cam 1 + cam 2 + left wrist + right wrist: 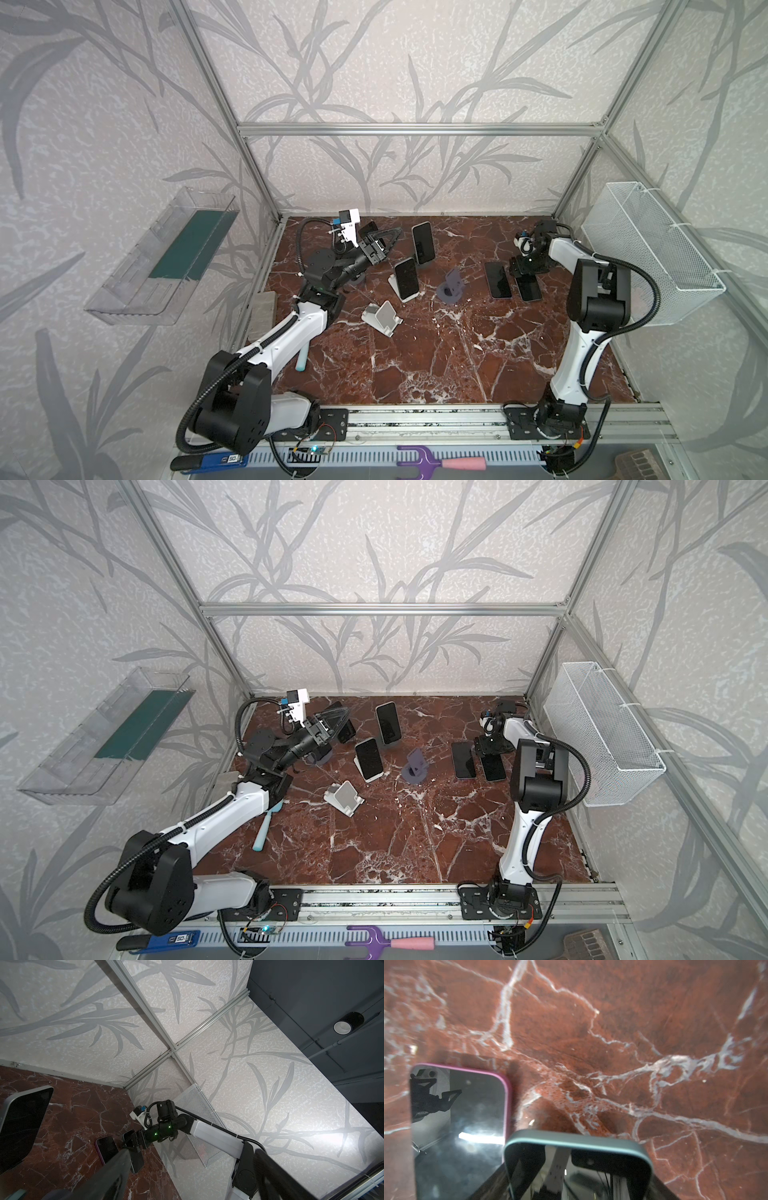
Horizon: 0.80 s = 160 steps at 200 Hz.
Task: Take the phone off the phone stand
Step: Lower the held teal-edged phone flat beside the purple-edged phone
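Left hand, fingers wide apart, over red marble tabletop; leaf-patterned walls around.

Definitely a robotics lab test cell, not somebody's house. Aluminium extrusion frame boxing in a marble-print tabletop, leaf-pattern panels standing in for walls, a left arm and a right arm bolted onto a rail at the front, and past the panels a dark industrial ceiling with a can light.

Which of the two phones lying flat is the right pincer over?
The teal-edged phone, on the side nearer the basket; the pink-edged phone lies beside it, outside the pincer.
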Tool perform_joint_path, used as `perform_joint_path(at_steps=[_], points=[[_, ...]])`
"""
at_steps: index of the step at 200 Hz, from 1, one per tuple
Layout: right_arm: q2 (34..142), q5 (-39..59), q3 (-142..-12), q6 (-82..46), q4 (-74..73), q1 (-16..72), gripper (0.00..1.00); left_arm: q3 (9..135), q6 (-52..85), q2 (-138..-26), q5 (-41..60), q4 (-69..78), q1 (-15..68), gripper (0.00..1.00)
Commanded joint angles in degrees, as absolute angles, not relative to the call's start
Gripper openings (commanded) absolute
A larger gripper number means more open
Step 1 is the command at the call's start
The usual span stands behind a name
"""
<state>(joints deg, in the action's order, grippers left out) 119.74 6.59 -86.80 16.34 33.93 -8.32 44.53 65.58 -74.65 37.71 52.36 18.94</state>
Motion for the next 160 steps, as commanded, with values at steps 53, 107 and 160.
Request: perform_joint_path(at_steps=[53,107,160], points=[[122.9,6.6,-90.1,15.6,36.2,-8.6,0.76,44.7,66.9,-73.5,39.3,55.6,17.8,0.92],[123.9,6.7,-91.2,15.3,37.9,-8.6,0.77,44.7,67.0,-73.9,39.4,56.0,17.5,0.92],[124.5,7.3,-92.7,14.2,39.5,-8.5,0.78,44.9,67.4,-74.1,39.7,56.1,16.8,0.92]])
